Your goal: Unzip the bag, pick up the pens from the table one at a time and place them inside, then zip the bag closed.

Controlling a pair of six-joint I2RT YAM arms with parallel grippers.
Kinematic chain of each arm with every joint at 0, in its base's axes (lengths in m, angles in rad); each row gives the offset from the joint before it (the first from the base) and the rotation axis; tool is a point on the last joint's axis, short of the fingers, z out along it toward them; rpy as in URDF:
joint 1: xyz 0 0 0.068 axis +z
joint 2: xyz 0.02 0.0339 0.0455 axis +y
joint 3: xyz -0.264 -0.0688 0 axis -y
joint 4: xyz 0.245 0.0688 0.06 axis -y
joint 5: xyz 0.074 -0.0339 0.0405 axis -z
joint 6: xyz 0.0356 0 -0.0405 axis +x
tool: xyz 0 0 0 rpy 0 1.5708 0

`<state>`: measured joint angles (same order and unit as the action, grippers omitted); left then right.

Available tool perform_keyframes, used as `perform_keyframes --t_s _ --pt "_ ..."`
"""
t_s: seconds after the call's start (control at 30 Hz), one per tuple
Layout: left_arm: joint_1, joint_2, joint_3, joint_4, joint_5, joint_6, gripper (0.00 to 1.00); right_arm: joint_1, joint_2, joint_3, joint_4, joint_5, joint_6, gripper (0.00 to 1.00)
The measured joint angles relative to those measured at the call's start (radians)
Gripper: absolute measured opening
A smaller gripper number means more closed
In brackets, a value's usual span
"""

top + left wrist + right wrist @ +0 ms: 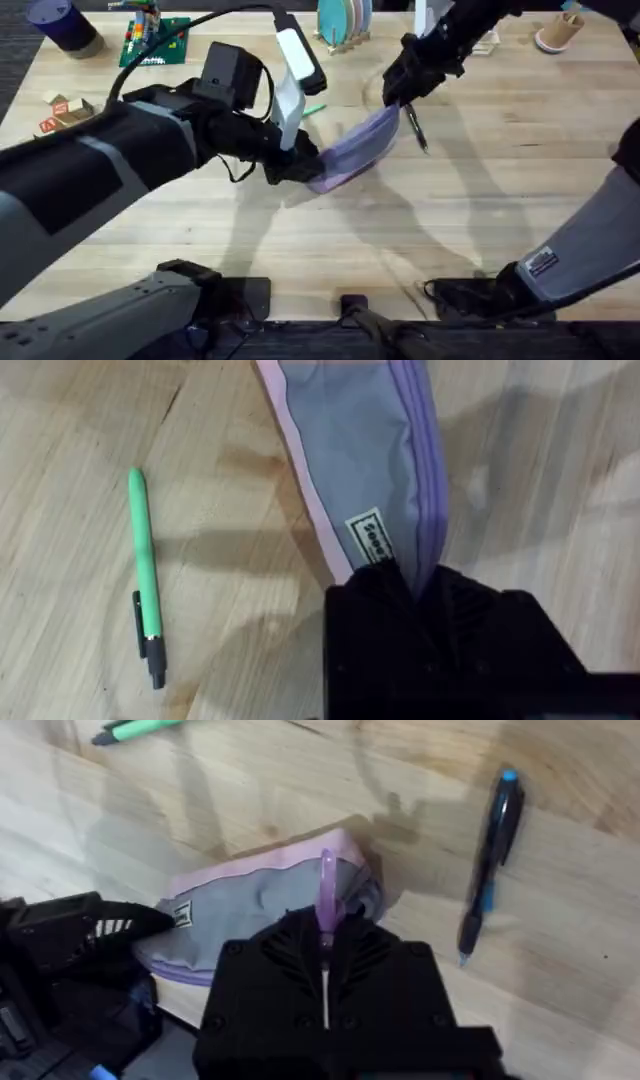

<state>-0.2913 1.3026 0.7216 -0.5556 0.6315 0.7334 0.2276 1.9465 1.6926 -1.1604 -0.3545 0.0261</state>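
The left hand [300, 165] is clamped on the 8 o'clock end of the bag [360, 145], which is at the desk's [330, 250] middle; the right hand [400, 95] pinches its zipper pull [327, 890] at the 2 o'clock end. The green pen [146, 575] and black pen [490, 860] lie on the desk

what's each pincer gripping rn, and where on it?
Both grip the bag: left pincer clamps one end by the label, right pincer pinches the zipper pull at the other end.
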Motion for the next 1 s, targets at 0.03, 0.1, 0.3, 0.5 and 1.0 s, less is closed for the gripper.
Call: perform_keyframes --t_s 0.03,0.1,0.3,0.5,1.0 --pt "0.0 0.0 0.0 0.002 0.0 0.0 0.041 0.001 0.0 0.006 -0.005 0.003 0.0 0.031" --pt "0.0 0.0 0.0 0.006 0.0 0.0 0.041 0.002 0.0 0.018 -0.02 0.017 0.0 0.032" --pt "0.0 0.0 0.0 0.01 0.0 0.0 0.041 0.006 0.0 0.04 -0.07 0.055 -0.016 0.032" --pt "0.0 0.0 0.0 0.012 0.0 0.0 0.041 0.006 0.0 0.063 -0.072 0.06 -0.027 0.033" --pt "0.0 0.0 0.0 0.008 -0.008 0.0 0.041 0.022 0.0 0.088 -0.085 0.045 -0.09 0.034"
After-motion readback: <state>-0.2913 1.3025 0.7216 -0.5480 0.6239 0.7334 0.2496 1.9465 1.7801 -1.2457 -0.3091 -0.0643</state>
